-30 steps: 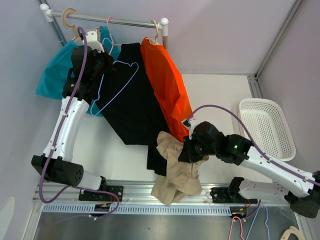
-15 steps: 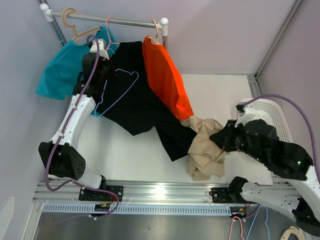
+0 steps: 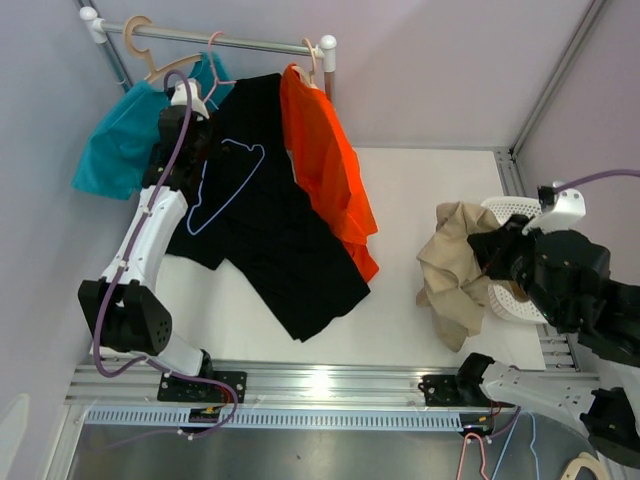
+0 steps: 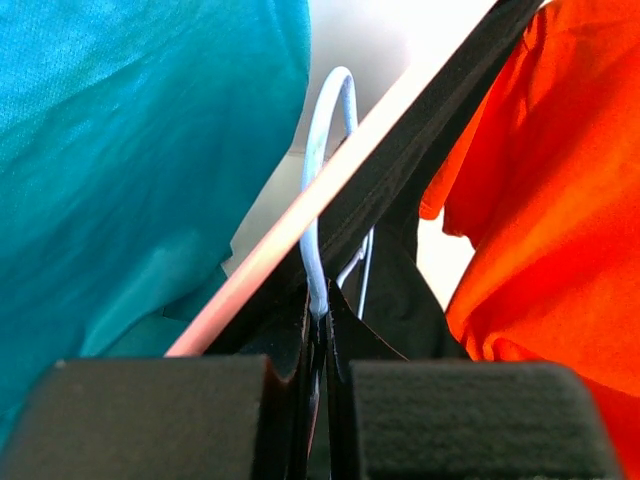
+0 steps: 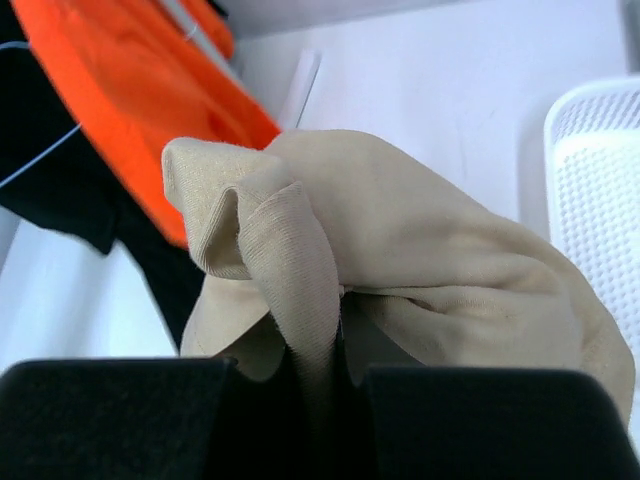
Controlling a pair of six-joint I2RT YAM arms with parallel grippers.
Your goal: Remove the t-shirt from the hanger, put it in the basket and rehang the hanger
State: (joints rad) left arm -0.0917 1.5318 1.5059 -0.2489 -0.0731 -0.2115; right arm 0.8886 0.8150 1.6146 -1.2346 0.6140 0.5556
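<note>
The beige t-shirt [image 3: 452, 272] hangs bunched from my right gripper [image 3: 492, 256], which is shut on a fold of it [image 5: 400, 230] just left of the white basket [image 3: 503, 207]. My right gripper [image 5: 320, 350] has its jaws closed tight on the cloth. The bare light blue wire hanger [image 3: 228, 182] lies in front of a black t-shirt [image 3: 275, 235]. My left gripper [image 3: 185, 128] is shut on the hanger's wire [image 4: 318, 270] near the rack. In the left wrist view, my left gripper [image 4: 320, 322] has the wire pinched between its jaws.
A metal rail [image 3: 250, 43] at the back carries a teal shirt [image 3: 112, 140], the black t-shirt and an orange t-shirt [image 3: 322, 165], plus a wooden hanger [image 3: 150, 55] and a pink hanger [image 3: 217, 62]. The basket [image 5: 600, 170] stands at the table's right edge.
My right arm has swung right with the beige t-shirt, from the table's front middle to beside the basket. My left gripper has moved slightly down with the blue hanger.
</note>
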